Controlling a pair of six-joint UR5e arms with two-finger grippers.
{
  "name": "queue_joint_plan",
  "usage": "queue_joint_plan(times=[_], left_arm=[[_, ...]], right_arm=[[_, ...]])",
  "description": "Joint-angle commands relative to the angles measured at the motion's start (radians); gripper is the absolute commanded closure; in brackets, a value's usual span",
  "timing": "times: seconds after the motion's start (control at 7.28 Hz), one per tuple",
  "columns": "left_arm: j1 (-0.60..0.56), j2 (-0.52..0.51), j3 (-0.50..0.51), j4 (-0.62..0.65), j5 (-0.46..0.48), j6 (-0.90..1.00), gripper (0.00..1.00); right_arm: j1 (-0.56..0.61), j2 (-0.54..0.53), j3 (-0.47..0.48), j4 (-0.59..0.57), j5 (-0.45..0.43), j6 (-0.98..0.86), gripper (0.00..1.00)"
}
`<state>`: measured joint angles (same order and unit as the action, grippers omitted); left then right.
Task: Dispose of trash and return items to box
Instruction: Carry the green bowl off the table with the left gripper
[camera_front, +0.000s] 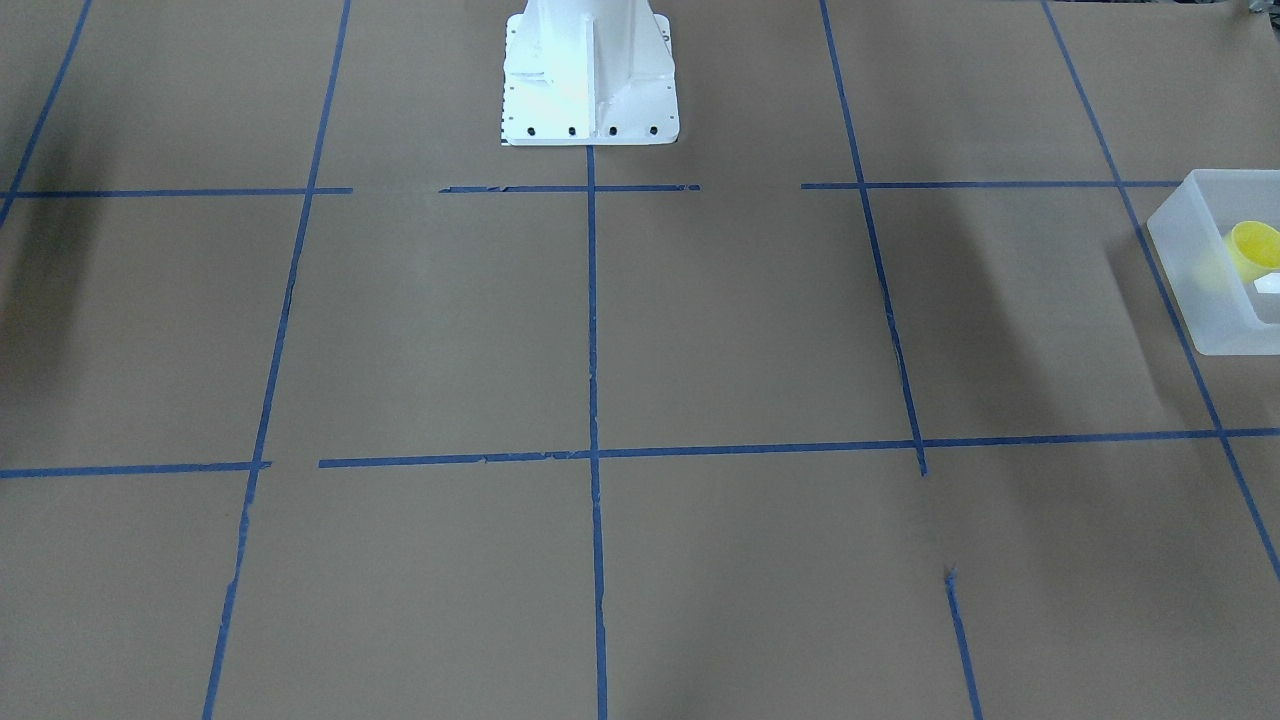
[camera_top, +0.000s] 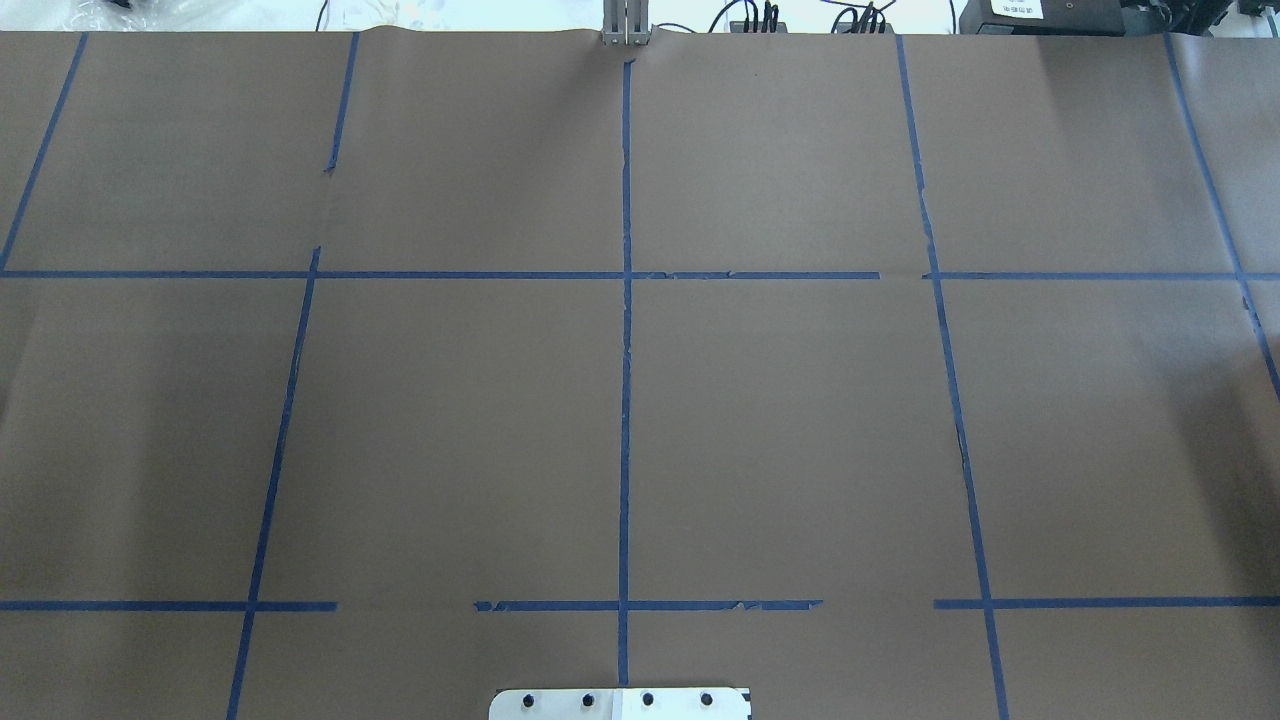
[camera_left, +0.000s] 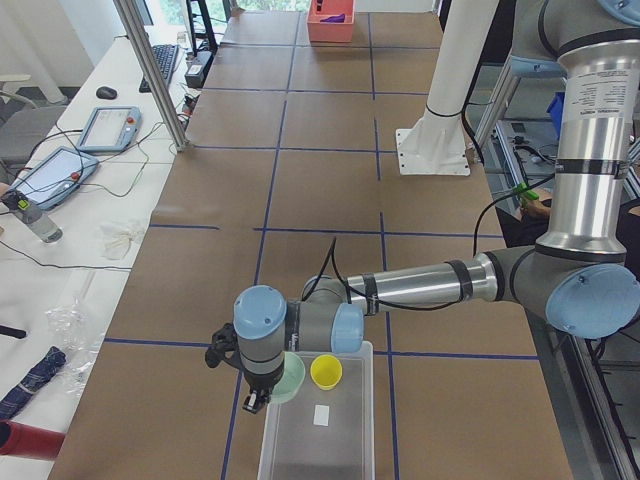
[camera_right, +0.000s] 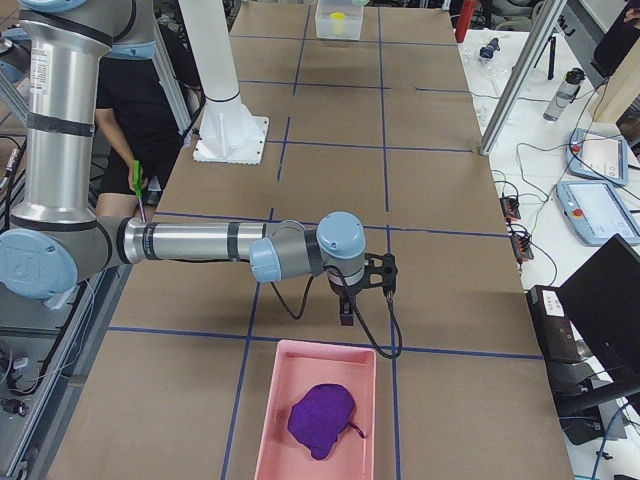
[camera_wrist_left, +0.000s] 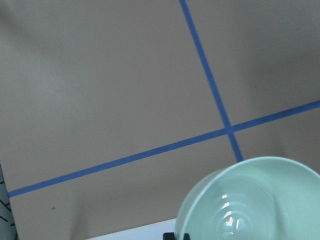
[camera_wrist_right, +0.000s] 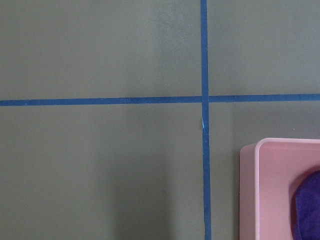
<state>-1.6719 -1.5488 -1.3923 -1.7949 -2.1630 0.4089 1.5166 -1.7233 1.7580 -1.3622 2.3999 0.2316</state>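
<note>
Left hand (camera_left: 258, 398) grips green bowl (camera_left: 289, 378) at box (camera_left: 340, 450) rim; right hand (camera_right: 346, 312) empty, open or closed state unclear.

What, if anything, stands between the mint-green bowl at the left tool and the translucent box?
Nothing visible does. The mint-green bowl in the left tool is at the box rim; inside, the yellow cup and a small white piece leave bare floor.

Overhead and front-facing views face each other across the tabletop (camera_top: 450, 420), sharing the white base (camera_front: 590, 80); side views look lengthwise.
</note>
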Motion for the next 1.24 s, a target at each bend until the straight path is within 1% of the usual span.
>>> queue_joint_plan(times=[0.0, 0.14, 0.41, 0.55, 0.69, 0.82, 0.96, 1.1], left_arm=[[-0.022, 0.103, 0.007, -0.104, 0.017, 0.063, 1.0], [-0.022, 0.12, 0.013, -0.141, 0.018, 0.064, 1.0], [-0.023, 0.13, 0.056, -0.24, 0.101, 0.062, 1.0], [-0.023, 0.13, 0.058, -0.244, 0.101, 0.062, 0.83], [-0.026, 0.13, 0.058, -0.244, 0.101, 0.062, 0.45], [-0.028, 0.13, 0.055, -0.244, 0.1, 0.057, 0.0], [-0.041, 0.128, 0.043, -0.244, 0.095, 0.059, 0.0], [-0.07, 0.125, -0.008, -0.238, 0.094, 0.048, 0.0]], right_arm=[[0.001, 0.001, -0.002, 0.0, 0.001, 0.0, 0.0], [-0.001, 0.001, -0.002, 0.0, 0.002, 0.0, 0.0], [0.001, 0.001, -0.003, -0.002, 0.004, 0.0, 0.0], [0.001, 0.001, -0.002, 0.0, 0.004, 0.0, 0.0], [0.001, 0.001, -0.002, 0.0, 0.004, 0.0, 0.0], [0.001, 0.001, -0.002, 0.0, 0.004, 0.002, 0.0], [0.001, 0.001, 0.0, 0.0, 0.004, 0.0, 0.0], [0.001, 0.001, 0.0, 0.0, 0.005, 0.0, 0.0]])
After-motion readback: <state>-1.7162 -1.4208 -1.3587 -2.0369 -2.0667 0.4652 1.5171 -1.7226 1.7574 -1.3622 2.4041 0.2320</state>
